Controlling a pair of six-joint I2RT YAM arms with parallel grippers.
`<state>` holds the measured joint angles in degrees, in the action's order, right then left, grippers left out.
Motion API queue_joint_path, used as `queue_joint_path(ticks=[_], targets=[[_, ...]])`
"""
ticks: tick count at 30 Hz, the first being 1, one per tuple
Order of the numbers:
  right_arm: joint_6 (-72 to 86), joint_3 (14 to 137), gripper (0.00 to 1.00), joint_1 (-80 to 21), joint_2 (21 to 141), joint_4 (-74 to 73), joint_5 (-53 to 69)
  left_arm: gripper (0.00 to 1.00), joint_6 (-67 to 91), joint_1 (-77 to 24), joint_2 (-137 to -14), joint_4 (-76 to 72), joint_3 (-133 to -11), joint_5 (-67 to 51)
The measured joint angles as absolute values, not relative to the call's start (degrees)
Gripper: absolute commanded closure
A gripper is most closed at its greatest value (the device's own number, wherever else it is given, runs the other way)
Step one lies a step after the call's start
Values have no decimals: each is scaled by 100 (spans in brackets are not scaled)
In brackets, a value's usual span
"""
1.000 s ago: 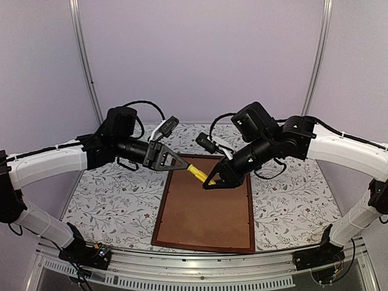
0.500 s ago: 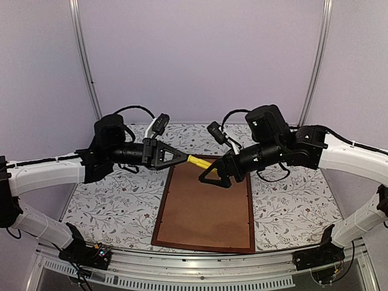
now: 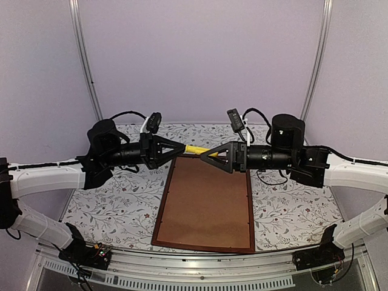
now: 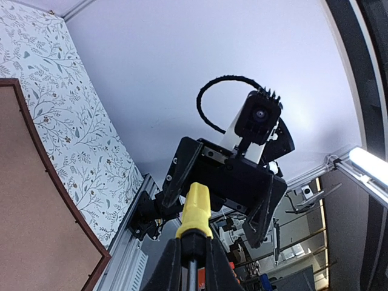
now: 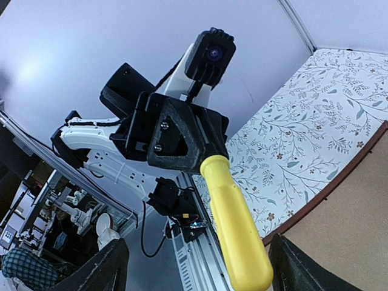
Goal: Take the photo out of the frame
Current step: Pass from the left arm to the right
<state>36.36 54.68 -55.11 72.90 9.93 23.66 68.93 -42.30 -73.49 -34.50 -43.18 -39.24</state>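
Above the far edge of the face-down dark reddish-brown wooden frame [image 3: 203, 247], the left gripper [image 3: 180, 148] pinches a yellow-handled tool [image 3: 195, 149], its handle inside the spread right gripper [image 3: 206, 154], seemingly mid-handover; the photo lies hidden under the brown backing board [image 3: 206, 203].

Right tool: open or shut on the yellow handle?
Open: the right tool has its fingers wide apart, either side of the yellow handle, not touching it; the left tool holds the shaft below that handle.

A robotics lab cell — lavender panel walls [image 3: 200, 54] at 12 o'clock, aluminium rail [image 3: 200, 270] at 6 o'clock, cluttered shelving [image 5: 57, 224] beyond.
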Motion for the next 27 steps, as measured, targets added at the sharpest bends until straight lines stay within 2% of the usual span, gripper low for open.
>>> queue_joint_path(ticks=[10,27], targets=[[4687,5328,44,-5435,7695,2316,2694,100,7059,-4233,-7349,-3684,-4311,-3789],[5103,5214,63,-5315,7738,2554,2622,100,7057,-4233,-7349,-3721,-4311,-3793]])
